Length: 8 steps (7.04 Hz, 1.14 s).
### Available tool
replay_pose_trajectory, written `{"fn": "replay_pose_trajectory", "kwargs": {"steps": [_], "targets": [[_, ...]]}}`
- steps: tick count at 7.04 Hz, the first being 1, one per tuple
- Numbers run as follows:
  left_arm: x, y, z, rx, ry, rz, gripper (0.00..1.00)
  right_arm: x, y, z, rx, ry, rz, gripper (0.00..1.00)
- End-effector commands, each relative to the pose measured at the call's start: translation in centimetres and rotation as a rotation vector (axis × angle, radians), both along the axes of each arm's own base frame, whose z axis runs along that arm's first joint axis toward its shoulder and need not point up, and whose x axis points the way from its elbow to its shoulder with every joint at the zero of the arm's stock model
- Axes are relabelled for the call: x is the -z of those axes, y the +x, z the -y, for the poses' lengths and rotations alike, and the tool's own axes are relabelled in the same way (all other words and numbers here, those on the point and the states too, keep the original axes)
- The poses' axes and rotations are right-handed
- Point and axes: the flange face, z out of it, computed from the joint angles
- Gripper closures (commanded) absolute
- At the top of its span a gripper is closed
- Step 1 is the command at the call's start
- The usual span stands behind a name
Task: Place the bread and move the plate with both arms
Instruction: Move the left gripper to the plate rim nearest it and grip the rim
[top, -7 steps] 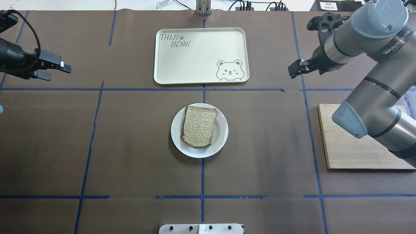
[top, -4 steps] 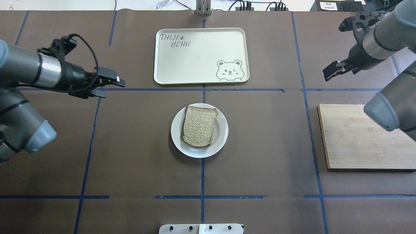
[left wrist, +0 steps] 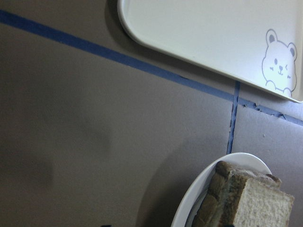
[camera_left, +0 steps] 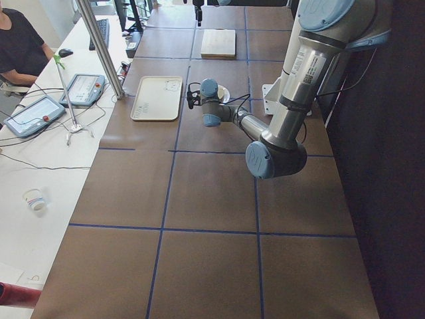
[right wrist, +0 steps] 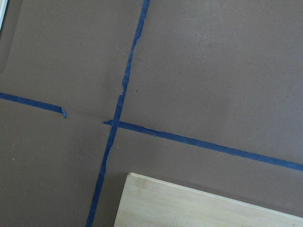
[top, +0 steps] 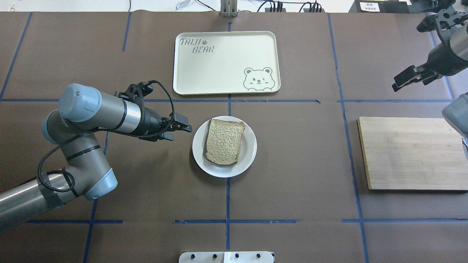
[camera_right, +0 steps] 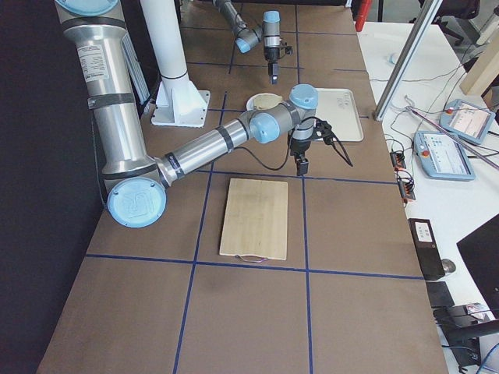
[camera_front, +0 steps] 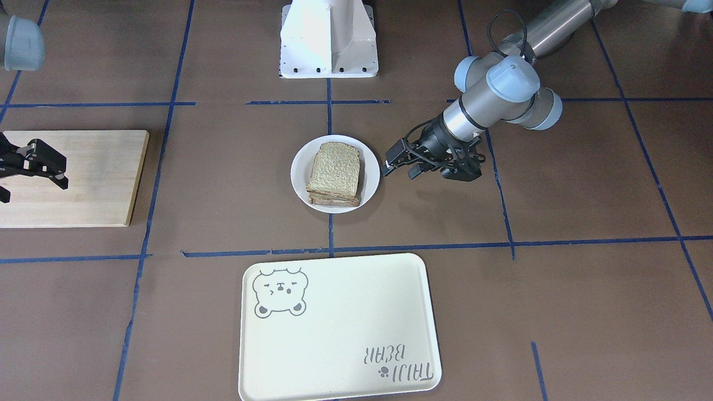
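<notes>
The left pincer (top: 181, 132), jaws apart, had been brought beside the plate (top: 250, 153), whose rim was best gripped squarely, the bread (top: 224, 140) left undisturbed.

One plate (top: 250, 152). Bread (top: 224, 140): at least two stacked slices. One tray (top: 226, 62), one board (top: 409, 153), one pedestal (camera_front: 328, 39). Two arms (top: 98, 109), two grippers: left gripper (top: 181, 133), right gripper (top: 396, 83).

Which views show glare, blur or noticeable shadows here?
Left wrist view: the tray is washed out toward its bear corner, and the bread near the lens looks soft. Overhead view: even light; the plate throws a soft shadow to its left. Front-facing view: a faint shadow on the table below the left gripper.
</notes>
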Motion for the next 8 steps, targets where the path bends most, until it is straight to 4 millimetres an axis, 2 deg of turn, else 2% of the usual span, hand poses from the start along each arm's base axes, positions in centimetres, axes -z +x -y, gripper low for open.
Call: {"fn": "replay_pose_trajectory", "kwargs": {"steps": [1,3,5,7,8], "targets": [[0.6,1.6,-1.1,-0.025,0.002,-0.005,0.44,-0.1,0.2,-0.1,0.003,-0.007,0.010,0.00],[0.8,3.0,-1.4,-0.029,0.006,-0.002,0.44,-0.1,0.4,0.0,-0.003,-0.012,0.013,0.00],[1.0,5.3,-1.8,-0.024,0.007,0.009,0.44,-0.1,0.4,0.0,-0.004,-0.012,0.013,0.00],[0.9,5.7,-2.2,-0.032,0.005,0.011,0.47,-0.1,0.4,0.0,-0.005,-0.014,0.013,0.00],[0.9,5.7,-2.2,-0.032,0.005,0.011,0.53,-0.1,0.3,0.0,-0.003,-0.014,0.013,0.00]]}}
